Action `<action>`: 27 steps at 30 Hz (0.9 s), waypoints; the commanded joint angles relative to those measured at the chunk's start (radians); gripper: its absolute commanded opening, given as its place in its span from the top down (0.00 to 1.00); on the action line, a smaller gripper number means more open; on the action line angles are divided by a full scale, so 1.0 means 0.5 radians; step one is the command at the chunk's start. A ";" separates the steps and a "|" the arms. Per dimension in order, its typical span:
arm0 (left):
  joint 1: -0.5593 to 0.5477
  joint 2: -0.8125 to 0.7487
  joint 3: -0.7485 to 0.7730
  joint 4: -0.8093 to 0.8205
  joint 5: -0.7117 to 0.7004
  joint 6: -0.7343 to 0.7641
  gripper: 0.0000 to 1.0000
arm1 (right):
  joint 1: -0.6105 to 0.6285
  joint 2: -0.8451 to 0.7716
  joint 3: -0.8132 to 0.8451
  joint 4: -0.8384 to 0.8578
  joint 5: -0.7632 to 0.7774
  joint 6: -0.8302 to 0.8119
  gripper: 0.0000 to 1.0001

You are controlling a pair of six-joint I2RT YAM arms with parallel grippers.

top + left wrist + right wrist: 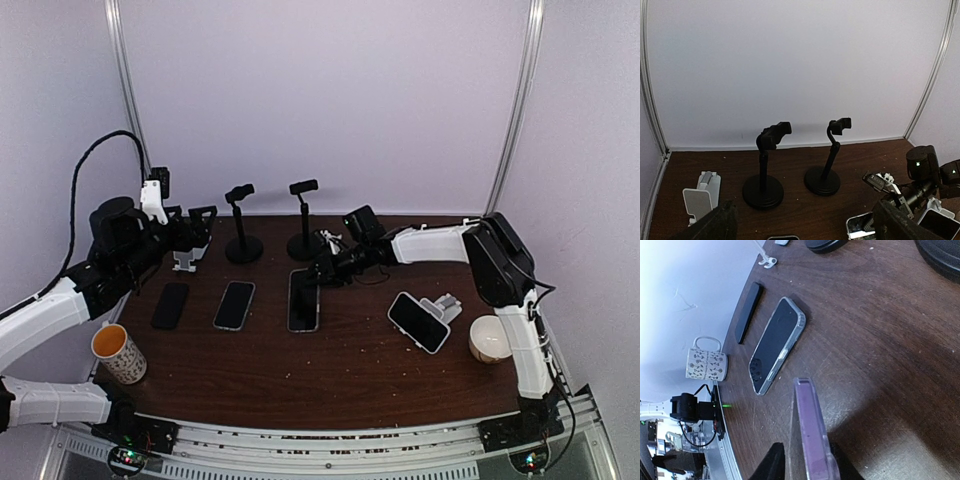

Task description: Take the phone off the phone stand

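Note:
My right gripper is opening around the top end of a purple phone in a clear case, which lies mid-table in front of the black stands. In the right wrist view its edge stands between my two fingers, tilted off the wood. Another phone leans on a small white stand at the right. My left gripper is open and empty, hovering over a white phone stand at the back left. Its fingers stand wide apart.
Two empty black stands stand at the back. A black phone and a clear-cased phone lie flat at the left. A patterned mug is front left, and a bowl is at the right.

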State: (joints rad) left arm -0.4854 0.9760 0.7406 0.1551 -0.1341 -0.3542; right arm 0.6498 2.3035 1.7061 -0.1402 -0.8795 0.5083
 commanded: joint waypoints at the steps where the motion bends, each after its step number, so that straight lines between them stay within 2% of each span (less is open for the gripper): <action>1: -0.005 -0.023 -0.013 0.037 0.002 -0.007 0.02 | -0.020 0.048 0.083 -0.104 0.111 -0.059 0.68; 9: -0.005 -0.058 -0.037 0.020 -0.020 -0.003 0.02 | -0.026 0.052 0.094 -0.212 0.280 -0.102 0.65; 13: -0.005 -0.052 -0.041 0.017 0.011 -0.003 0.02 | -0.026 0.052 0.091 -0.218 0.314 -0.108 0.58; 19: -0.005 -0.076 -0.034 -0.034 0.019 -0.006 0.02 | -0.029 0.080 0.135 -0.239 0.340 -0.110 0.53; 27: -0.006 -0.015 0.103 -0.373 -0.054 0.071 0.02 | -0.029 0.053 0.117 -0.294 0.489 -0.199 0.40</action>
State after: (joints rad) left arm -0.4854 0.9482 0.7353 0.0612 -0.1356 -0.3492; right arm 0.6407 2.3402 1.7432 -0.2737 -0.6952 0.4519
